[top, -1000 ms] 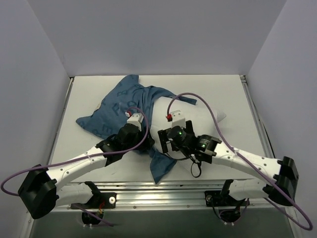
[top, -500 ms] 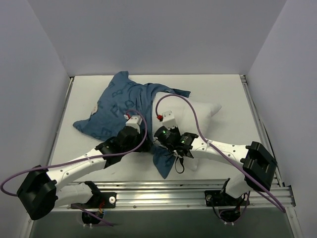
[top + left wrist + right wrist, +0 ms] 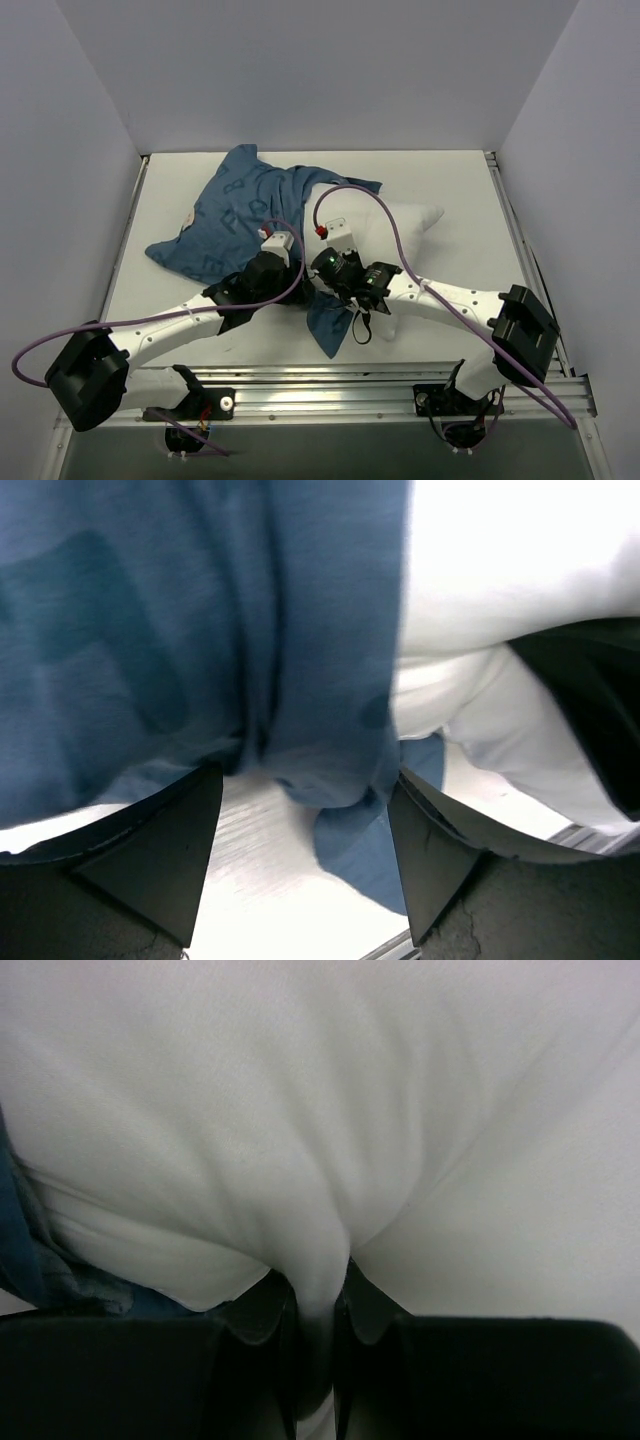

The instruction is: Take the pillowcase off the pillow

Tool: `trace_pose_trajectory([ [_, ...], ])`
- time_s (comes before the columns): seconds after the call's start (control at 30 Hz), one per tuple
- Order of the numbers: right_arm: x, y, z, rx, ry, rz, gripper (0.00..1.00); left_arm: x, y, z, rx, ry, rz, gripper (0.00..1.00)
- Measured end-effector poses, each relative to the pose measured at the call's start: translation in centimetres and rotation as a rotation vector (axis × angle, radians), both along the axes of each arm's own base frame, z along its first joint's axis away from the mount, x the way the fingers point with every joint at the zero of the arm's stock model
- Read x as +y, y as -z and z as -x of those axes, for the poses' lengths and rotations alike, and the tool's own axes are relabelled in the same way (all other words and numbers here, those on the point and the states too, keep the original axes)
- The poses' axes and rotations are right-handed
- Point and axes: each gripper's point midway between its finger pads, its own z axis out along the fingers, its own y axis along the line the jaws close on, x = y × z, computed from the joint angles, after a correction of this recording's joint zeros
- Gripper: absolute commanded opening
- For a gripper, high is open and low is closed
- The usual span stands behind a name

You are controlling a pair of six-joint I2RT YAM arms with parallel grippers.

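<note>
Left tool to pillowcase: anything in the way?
Nothing visible. A fold of the pillowcase hangs inside the open left tool, with no other object between them. The right tool is pinched on the pillow alongside.

Pretty clearly a robotics lab test cell, not anybody's home: plain white walls [image 3: 330, 70] box in a white table [image 3: 460, 200] on three sides, two robot arms [image 3: 450, 297] are bolted to an aluminium rail [image 3: 330, 385] along the near edge, and purple cables [image 3: 350, 187] loop off them in the open.
</note>
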Motion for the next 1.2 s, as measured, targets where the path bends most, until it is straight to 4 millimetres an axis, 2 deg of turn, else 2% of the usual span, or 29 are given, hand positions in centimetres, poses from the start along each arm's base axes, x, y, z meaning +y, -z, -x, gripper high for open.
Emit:
trace_pose_trajectory([
  [0.2, 0.4, -0.6, -0.1, 0.005, -0.012, -0.010, 0.00, -0.6, -0.6, -0.1, -0.012, 0.014, 0.028, 0.71],
  [0.27, 0.6, -0.9, -0.1, 0.005, -0.017, -0.017, 0.00, -0.6, -0.4, -0.2, -0.009, 0.013, 0.027, 0.58],
  [0.3, 0.6, -1.0, -0.2, 0.006, -0.019, -0.020, 0.00, -0.7, -0.3, -0.2, -0.006, 0.012, 0.024, 0.49],
  [0.4, 0.6, -1.5, -0.3, 0.006, -0.021, -0.027, 0.00, -0.7, 0.0, -0.4, -0.003, 0.011, 0.012, 0.40],
  [0.5, 0.5, -1.9, -0.5, 0.009, -0.020, -0.038, 0.00, -0.6, 0.1, -0.5, -0.005, 0.005, 0.008, 0.22],
  [0.53, 0.4, -2.0, -0.5, 0.009, -0.019, -0.042, 0.00, -0.6, 0.0, -0.5, -0.007, 0.002, 0.004, 0.12],
  [0.63, 0.3, -2.5, -0.6, 0.006, -0.016, -0.058, 0.00, -0.2, -0.1, -0.8, -0.013, -0.013, -0.014, 0.04],
  [0.77, -0.2, -3.9, -0.6, -0.001, -0.015, -0.102, 0.00, 1.0, -0.1, -1.4, -0.018, -0.067, -0.058, 0.03],
  [0.9, -2.1, -7.1, -0.3, -0.023, -0.003, -0.173, 0.00, 4.3, 0.2, -3.2, 0.006, -0.216, -0.103, 0.03],
  [1.03, -5.6, -12.4, 0.3, -0.080, 0.029, -0.280, 0.00, 9.3, 0.4, -5.3, 0.033, -0.446, -0.127, 0.03],
  [1.2, -9.4, -19.2, 2.2, -0.190, 0.057, -0.379, 0.00, 13.2, -0.5, -6.0, 0.031, -0.667, -0.092, 0.07],
])
